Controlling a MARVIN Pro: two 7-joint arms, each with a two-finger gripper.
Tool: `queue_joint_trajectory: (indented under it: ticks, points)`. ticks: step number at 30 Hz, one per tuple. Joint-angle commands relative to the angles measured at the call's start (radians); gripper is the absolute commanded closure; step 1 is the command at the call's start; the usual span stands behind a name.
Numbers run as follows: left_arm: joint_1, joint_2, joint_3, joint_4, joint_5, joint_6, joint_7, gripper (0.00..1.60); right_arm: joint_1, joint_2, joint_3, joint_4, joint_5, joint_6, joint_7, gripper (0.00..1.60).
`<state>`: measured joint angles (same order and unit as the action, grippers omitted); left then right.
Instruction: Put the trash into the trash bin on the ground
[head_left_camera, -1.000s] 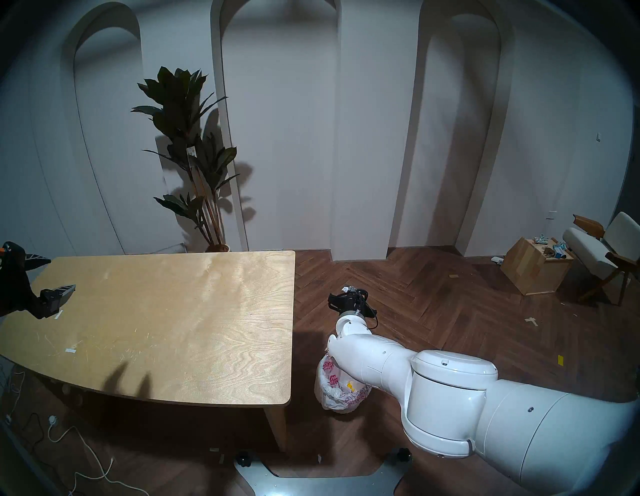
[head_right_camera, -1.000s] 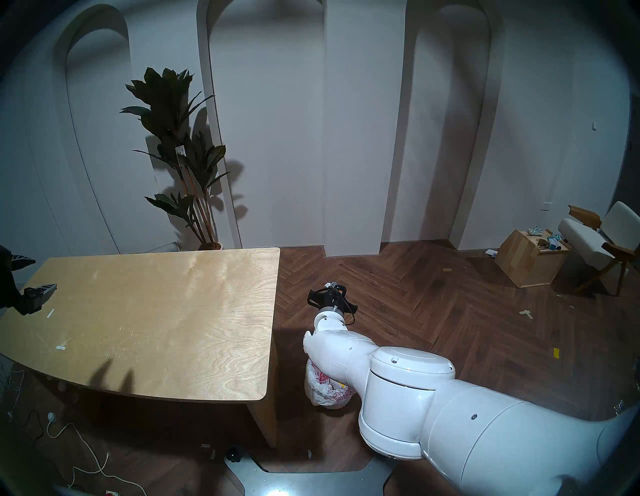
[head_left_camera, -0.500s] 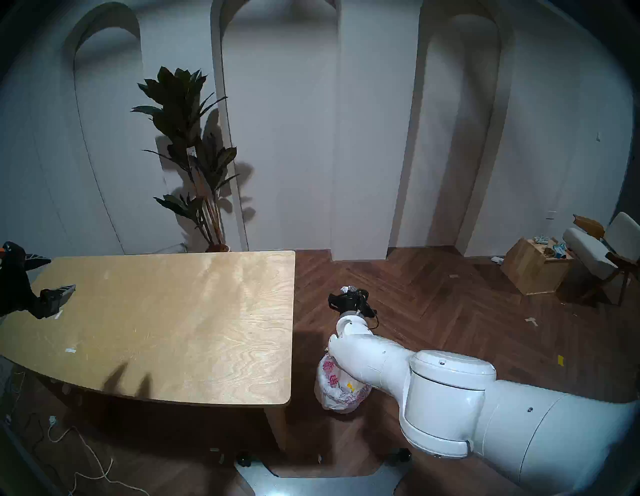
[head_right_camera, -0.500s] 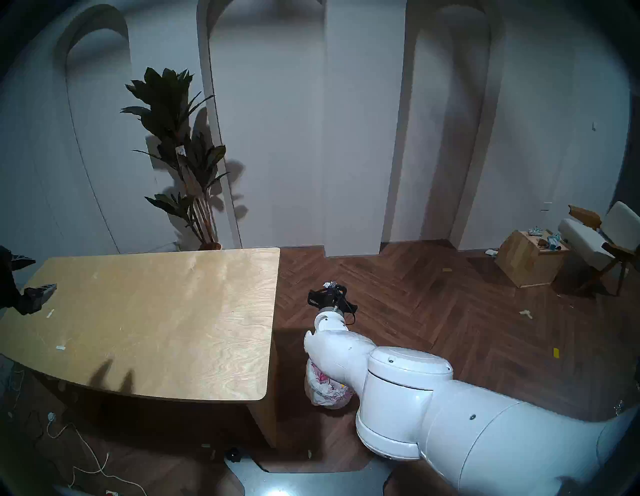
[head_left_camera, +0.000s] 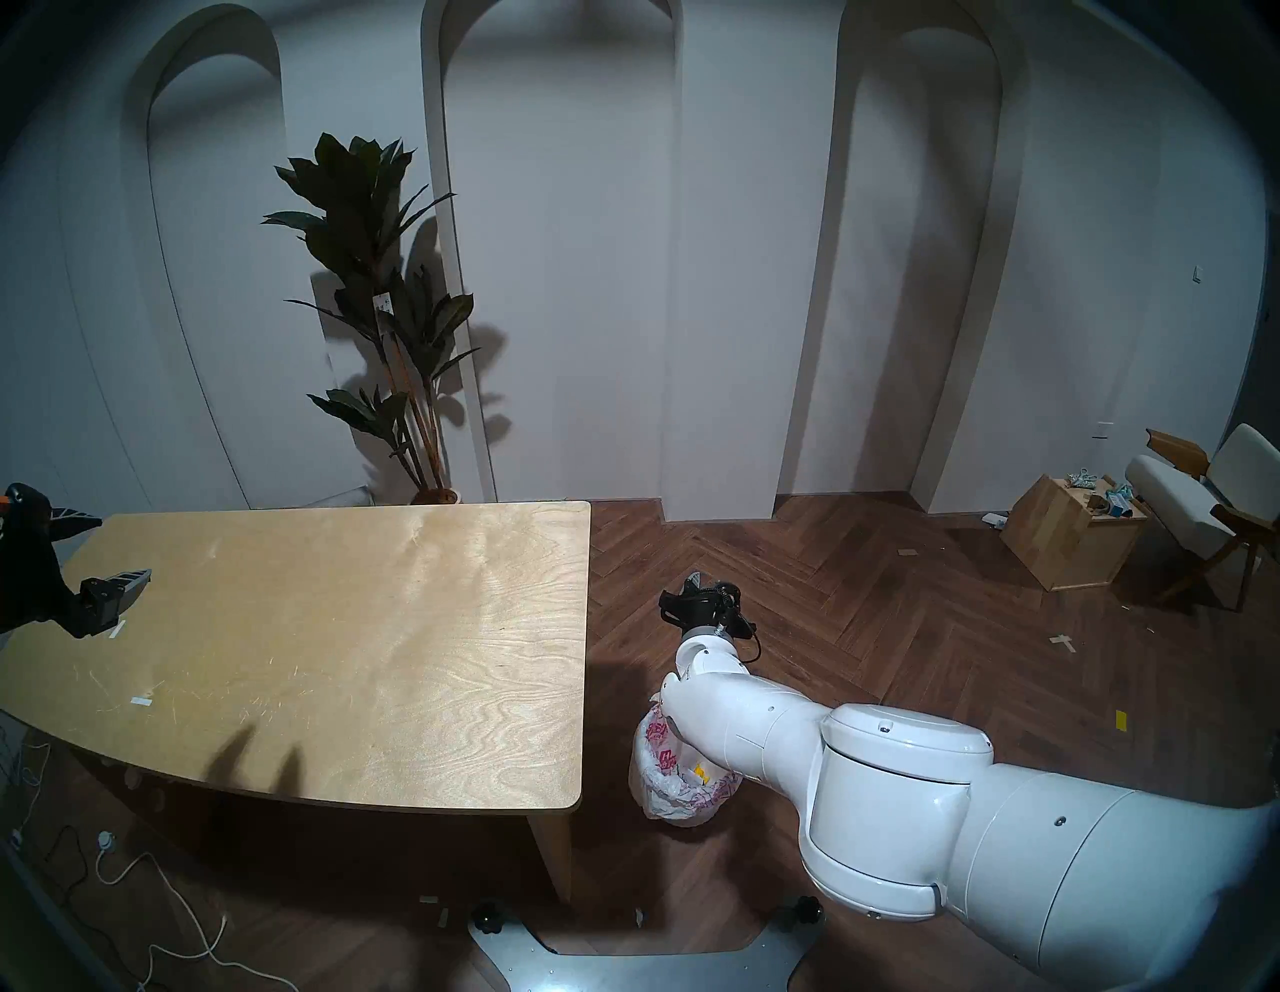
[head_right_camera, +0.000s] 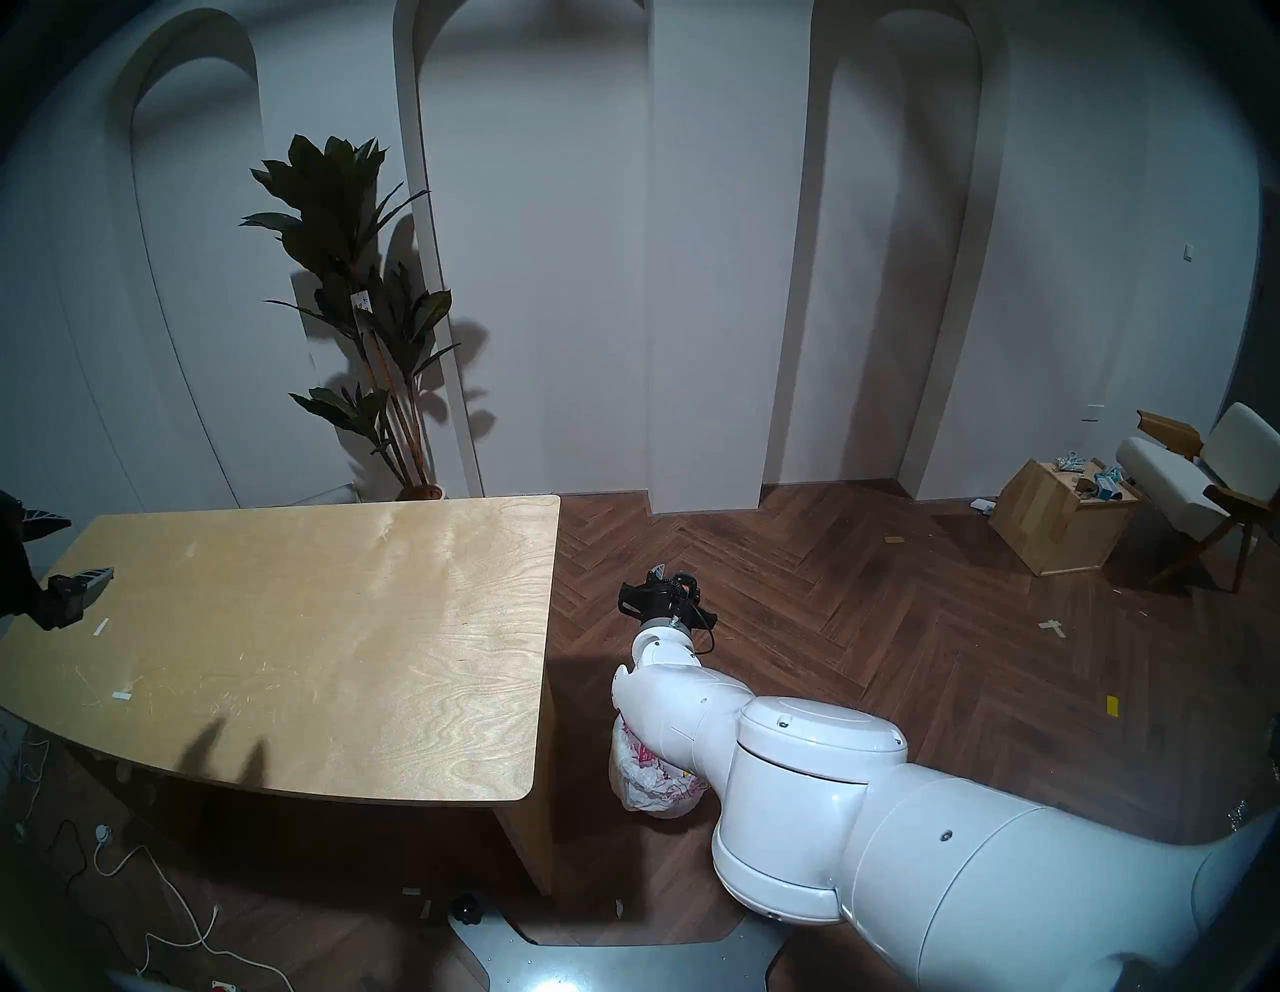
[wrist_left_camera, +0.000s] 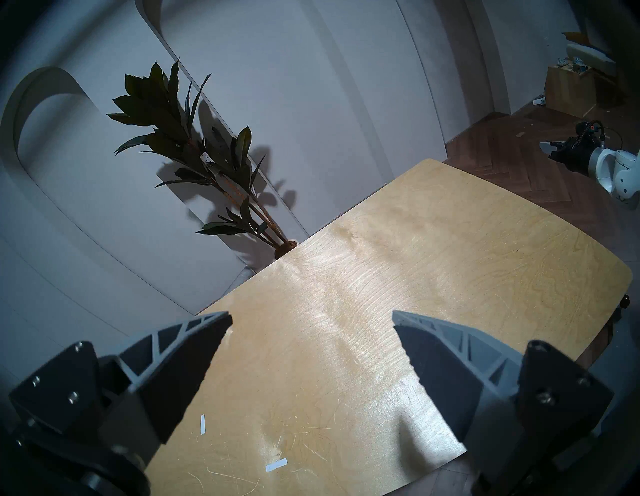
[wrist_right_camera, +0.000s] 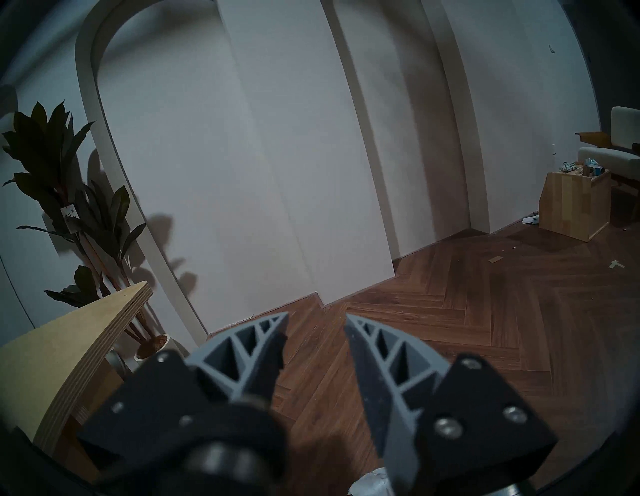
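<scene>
The trash bin (head_left_camera: 658, 790), lined with a white bag printed in red, stands on the floor right of the table (head_left_camera: 346, 658); my right forearm hides part of it (head_right_camera: 644, 786). A yellow wad (head_left_camera: 701, 770) lies inside it. My right gripper (head_left_camera: 692, 583) (head_right_camera: 654, 575) hangs above the floor beyond the bin. In the right wrist view its fingers stand apart, open (wrist_right_camera: 317, 316), with nothing between them. A whitish crumpled piece (wrist_right_camera: 369, 483) shows at that view's bottom edge; I cannot tell if it is trash or bag. My left gripper (head_left_camera: 125, 545) (wrist_left_camera: 311, 317) is open and empty over the table's left end.
Two flat white tape strips (head_left_camera: 142, 701) (head_left_camera: 118, 629) lie on the table. A potted plant (head_left_camera: 388, 312) stands behind it. An open wooden box (head_left_camera: 1067, 533) of clutter and a chair (head_left_camera: 1205, 512) are at the far right. Cables (head_left_camera: 159, 921) lie on the floor at the left.
My right gripper was shut on a white paper ball; its fingers have parted and the ball is gone from them. The left arm has not moved.
</scene>
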<state>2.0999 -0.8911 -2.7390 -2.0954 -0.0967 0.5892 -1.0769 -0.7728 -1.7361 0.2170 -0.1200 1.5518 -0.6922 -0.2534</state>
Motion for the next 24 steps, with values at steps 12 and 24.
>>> queue_joint_trajectory:
  ticks: [12,24]
  points:
    - [-0.003,0.007,-0.006,-0.003,0.001,0.0,0.0,0.0,0.062,0.031,0.049,-0.017,0.026,-0.163,0.036,0.0]
    - [-0.004,0.005,-0.004,-0.003,0.001,-0.001,0.001,0.0,0.106,0.13,0.049,0.007,0.016,-0.268,0.067,0.0]
